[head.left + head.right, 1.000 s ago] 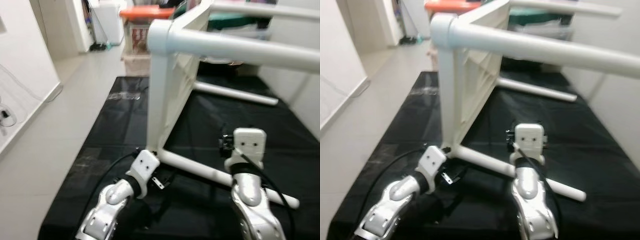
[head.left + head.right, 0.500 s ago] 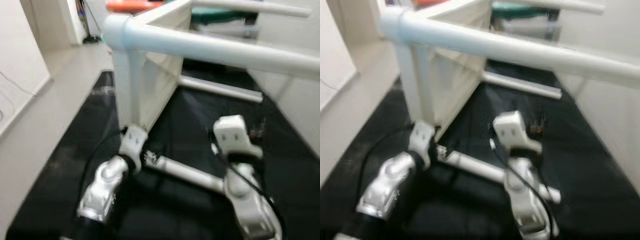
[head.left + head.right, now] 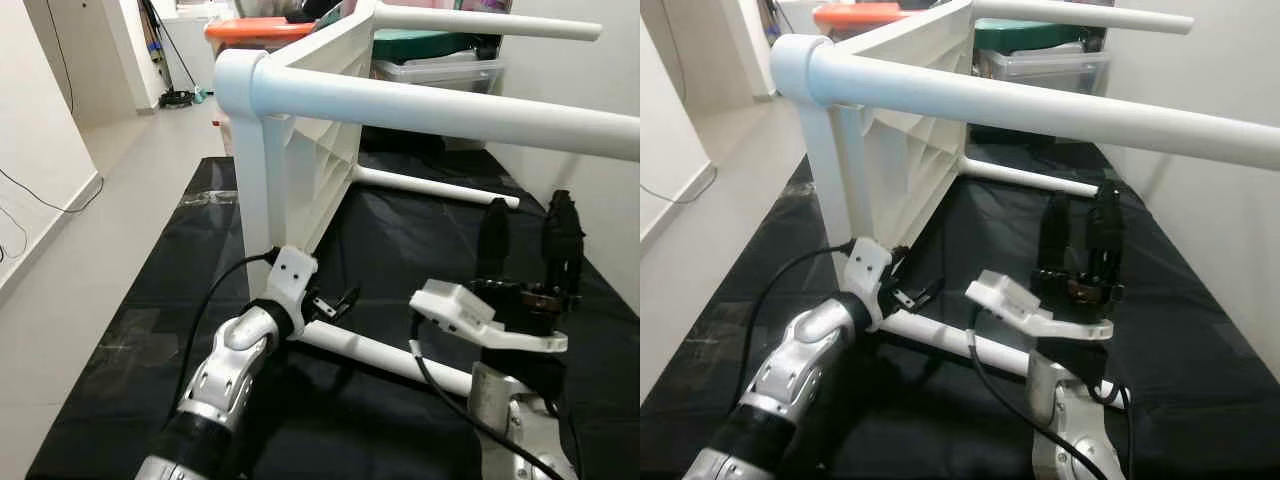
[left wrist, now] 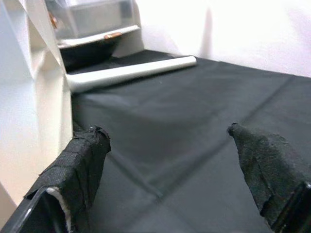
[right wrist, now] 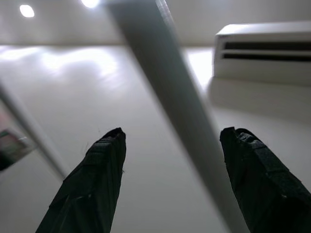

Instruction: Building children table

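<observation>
A white children's table point(image 3: 310, 150) lies on its side on a black mat point(image 3: 420, 240). One upper leg point(image 3: 450, 105) runs across in front of me; a lower leg point(image 3: 385, 352) rests on the mat. My left gripper point(image 3: 335, 303) is open beside the base of that lower leg, close to the tabletop's corner, holding nothing; the left wrist view has its fingers point(image 4: 87, 155) wide apart over the mat. My right gripper point(image 3: 527, 240) points upward above the mat, open and empty. Seen from the right wrist, the upper leg point(image 5: 170, 97) passes overhead beyond the fingertips.
Another leg point(image 3: 430, 187) lies on the mat further back. An orange-lidded bin point(image 3: 255, 30) and a clear box with a green lid point(image 3: 430, 55) stand behind the table. A white wall point(image 3: 600, 150) runs along the right. Tiled floor point(image 3: 110, 200) with a cable lies to the left.
My view has shifted and sharpened. The right arm has risen and turned its gripper to point upward. The left gripper has moved up closer to the base of the lower leg.
</observation>
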### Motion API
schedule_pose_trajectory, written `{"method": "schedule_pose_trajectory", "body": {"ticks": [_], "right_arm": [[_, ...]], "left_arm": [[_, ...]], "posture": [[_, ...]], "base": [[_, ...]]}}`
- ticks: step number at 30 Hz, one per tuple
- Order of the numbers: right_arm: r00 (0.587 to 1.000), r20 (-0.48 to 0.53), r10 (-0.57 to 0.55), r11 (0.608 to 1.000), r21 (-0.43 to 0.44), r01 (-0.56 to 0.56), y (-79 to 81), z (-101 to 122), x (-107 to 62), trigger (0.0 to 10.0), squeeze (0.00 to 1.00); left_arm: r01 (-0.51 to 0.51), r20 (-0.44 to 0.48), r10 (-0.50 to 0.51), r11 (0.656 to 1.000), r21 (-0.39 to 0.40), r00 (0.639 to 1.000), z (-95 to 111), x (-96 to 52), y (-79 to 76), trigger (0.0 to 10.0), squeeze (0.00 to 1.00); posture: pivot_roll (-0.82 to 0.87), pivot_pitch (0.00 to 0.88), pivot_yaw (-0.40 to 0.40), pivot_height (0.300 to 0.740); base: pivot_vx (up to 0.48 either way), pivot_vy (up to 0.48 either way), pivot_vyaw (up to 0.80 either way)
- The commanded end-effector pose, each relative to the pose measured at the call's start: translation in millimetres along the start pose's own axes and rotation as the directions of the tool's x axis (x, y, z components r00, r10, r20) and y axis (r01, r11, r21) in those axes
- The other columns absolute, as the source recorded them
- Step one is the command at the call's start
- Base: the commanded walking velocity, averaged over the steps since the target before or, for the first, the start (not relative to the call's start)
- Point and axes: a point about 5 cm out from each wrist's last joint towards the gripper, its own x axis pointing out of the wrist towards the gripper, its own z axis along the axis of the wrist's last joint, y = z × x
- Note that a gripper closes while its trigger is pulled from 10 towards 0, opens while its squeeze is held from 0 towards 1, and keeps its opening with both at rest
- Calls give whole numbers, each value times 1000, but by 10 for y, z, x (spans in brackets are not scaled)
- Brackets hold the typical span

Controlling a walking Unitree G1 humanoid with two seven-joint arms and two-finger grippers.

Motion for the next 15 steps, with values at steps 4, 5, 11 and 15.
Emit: {"method": "schedule_pose_trajectory", "body": {"ticks": [4,5,11,15], "right_arm": [[991,30,-130,980,-149,133,-92,-71,236,10000,0],[988,34,-151,972,-177,155,-107,-111,287,10000,0],[976,50,-211,939,-268,216,-152,-188,399,10000,0],[974,50,-221,933,-280,226,-155,-198,420,10000,0]], "left_arm": [[-45,-17,45,999,11,999,-66,45,111,10000,0],[-47,-16,47,999,11,999,-63,54,119,10000,0],[-48,-3,48,999,8,999,-44,92,120,10000,0],[-48,-1,48,999,7,999,-45,103,121,10000,0]], "posture": [[51,0,13,740],[51,0,13,740],[52,0,20,740],[52,0,20,740]], "base": [[0,0,0],[0,0,0],[0,0,0],[0,0,0]]}}
